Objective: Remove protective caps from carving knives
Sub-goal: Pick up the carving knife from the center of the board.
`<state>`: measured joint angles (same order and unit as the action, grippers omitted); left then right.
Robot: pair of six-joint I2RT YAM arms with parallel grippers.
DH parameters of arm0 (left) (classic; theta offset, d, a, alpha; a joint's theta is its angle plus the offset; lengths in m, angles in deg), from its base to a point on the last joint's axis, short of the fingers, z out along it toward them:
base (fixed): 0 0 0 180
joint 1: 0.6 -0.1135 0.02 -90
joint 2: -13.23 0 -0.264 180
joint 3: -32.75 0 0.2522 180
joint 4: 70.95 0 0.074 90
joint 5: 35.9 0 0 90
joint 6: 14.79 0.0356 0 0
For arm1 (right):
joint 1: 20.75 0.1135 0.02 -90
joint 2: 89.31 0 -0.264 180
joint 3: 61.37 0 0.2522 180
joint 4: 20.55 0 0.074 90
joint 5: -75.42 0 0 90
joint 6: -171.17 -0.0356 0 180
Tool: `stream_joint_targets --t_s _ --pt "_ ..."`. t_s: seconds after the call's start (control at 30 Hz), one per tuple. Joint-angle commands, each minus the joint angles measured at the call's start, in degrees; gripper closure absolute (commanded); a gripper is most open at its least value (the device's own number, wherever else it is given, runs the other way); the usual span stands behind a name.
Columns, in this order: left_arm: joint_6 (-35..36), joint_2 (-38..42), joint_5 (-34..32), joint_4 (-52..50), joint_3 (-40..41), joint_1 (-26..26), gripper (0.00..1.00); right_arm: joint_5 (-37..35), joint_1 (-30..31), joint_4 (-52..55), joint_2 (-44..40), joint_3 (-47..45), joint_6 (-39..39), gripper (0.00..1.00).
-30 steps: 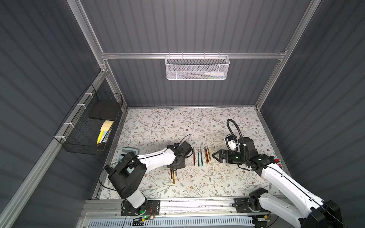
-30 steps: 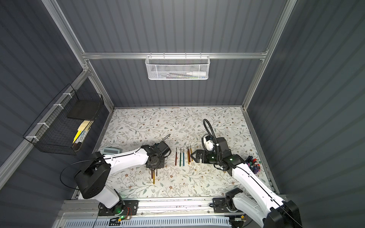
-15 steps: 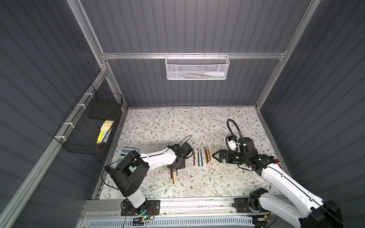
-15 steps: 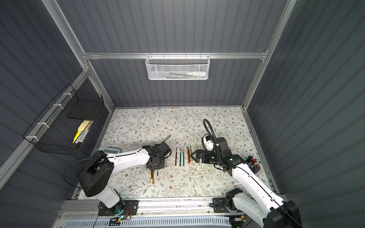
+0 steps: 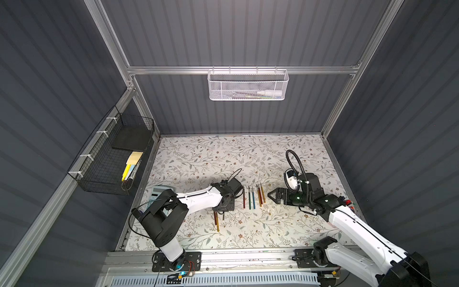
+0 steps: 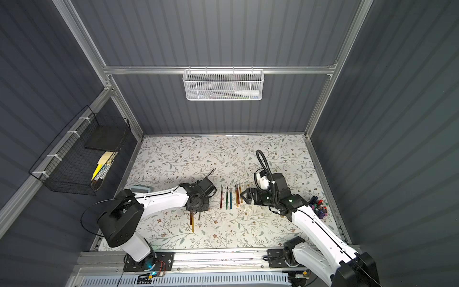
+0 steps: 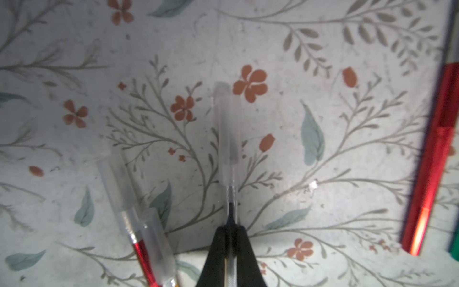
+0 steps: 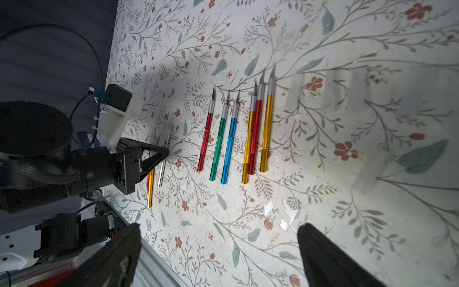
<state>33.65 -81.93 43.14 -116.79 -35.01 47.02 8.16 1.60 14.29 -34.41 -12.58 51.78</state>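
Protective cap (image 7: 227, 129) still sleeves the silver carving knife (image 7: 231, 201) on the counter (image 7: 323, 62), clamped in the left pincer (image 7: 230, 231); the right pincer (image 8: 218, 226) (gaping, empty) should pull it straight off, lengthwise.

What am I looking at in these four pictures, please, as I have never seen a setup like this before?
Two white robot arms, the left arm and the right arm, stand at a flower-patterned table. Two pictures look down from two cameras overhead; the other two come from a camera on each arm's wrist. On the table lie six bare carving knives in a row, several loose clear caps beside them, and, nearer the left arm, two capped knives. The left tool is shut on a silver knife whose clear cap is on. The right tool is open and holds nothing.
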Motion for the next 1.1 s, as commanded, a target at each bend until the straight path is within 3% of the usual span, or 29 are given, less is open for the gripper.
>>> stream_joint_targets --t_s 0.0,0.13,0.3,0.6,1.07 --pt "2.55 2.65 5.88 4.42 -2.42 -0.27 0.97 -2.44 0.22 0.15 -0.10 -0.54 -1.85 0.01" --pt "4.65 4.37 11.19 7.80 -3.82 -0.31 0.97 -0.48 0.24 -2.67 0.89 -0.39 -4.75 0.02" --pt "7.37 5.85 24.92 16.21 -3.88 -0.48 0.96 2.72 0.24 -8.57 3.64 -0.44 -8.40 0.12" --pt "5.99 4.89 39.24 27.62 -3.74 -0.60 0.95 6.52 0.76 -18.75 9.26 -0.54 -14.04 0.26" --pt "4.77 2.61 43.38 32.23 -3.81 -0.59 0.95 7.18 2.14 -24.90 14.19 0.52 -17.09 0.47"
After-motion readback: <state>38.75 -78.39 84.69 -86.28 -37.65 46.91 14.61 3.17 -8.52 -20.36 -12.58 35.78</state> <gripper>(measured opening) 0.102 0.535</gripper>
